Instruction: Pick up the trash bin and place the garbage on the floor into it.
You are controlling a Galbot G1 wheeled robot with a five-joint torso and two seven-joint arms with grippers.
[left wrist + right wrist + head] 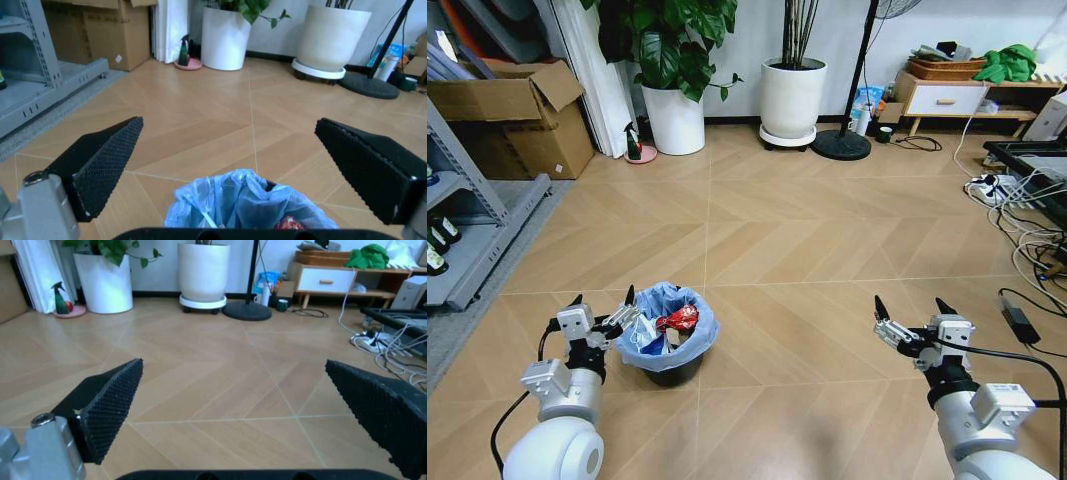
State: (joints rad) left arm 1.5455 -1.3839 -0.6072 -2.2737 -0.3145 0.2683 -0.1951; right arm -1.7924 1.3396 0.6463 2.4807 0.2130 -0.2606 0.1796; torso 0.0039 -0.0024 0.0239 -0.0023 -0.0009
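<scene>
While both grippers stand open | left gripper beside trash bin, lower left | right gripper lower right, idle | garbage inside bin | floor beyond carries no scraps, task seems nearly done

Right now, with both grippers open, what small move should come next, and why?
Probably back the left gripper away from the trash bin. The bin stands on the floor with garbage already inside its blue liner, the left fingers are open beside its rim, and the right gripper hangs open over bare planks.
</scene>
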